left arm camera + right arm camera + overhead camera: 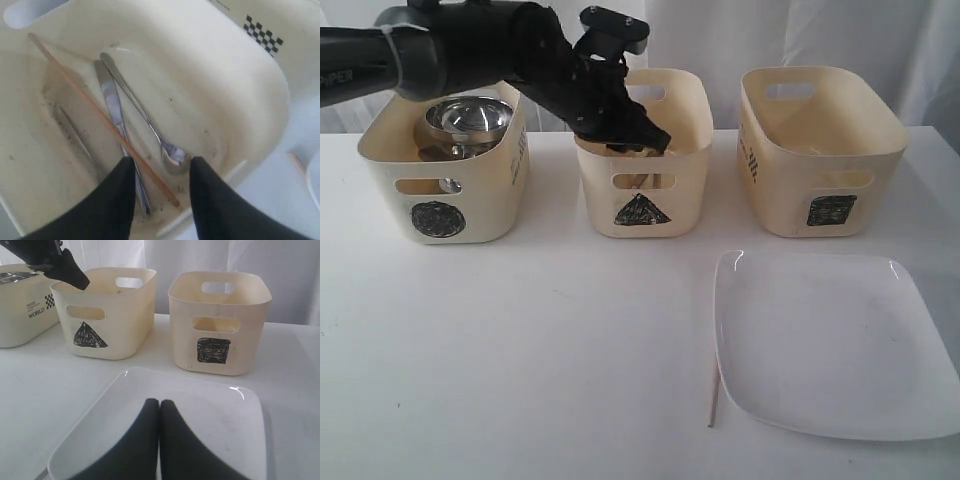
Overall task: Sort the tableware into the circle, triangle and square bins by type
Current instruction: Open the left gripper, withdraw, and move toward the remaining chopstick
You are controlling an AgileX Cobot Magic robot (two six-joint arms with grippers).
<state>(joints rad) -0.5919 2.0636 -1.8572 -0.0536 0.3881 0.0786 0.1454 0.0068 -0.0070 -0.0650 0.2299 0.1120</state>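
Observation:
My left gripper (653, 140) hangs over the triangle bin (690, 170), jaws open with nothing between them. The left wrist view looks down past that gripper (160, 167) into the bin, where a wooden chopstick (90, 100), a steel knife (112, 102) and a steel spoon (172, 155) lie on the bottom. The circle bin (480, 215) holds a steel bowl (468, 115) on other steel ware. The white square plate (830, 340) lies at the front right, a second chopstick (714, 395) beside its left edge. My right gripper (160, 402) is shut, short of the plate (220, 425).
The square bin (790, 190) stands at the back right, its inside mostly hidden. The three bins form a row along the back of the white table (520, 350). A white curtain closes off the back.

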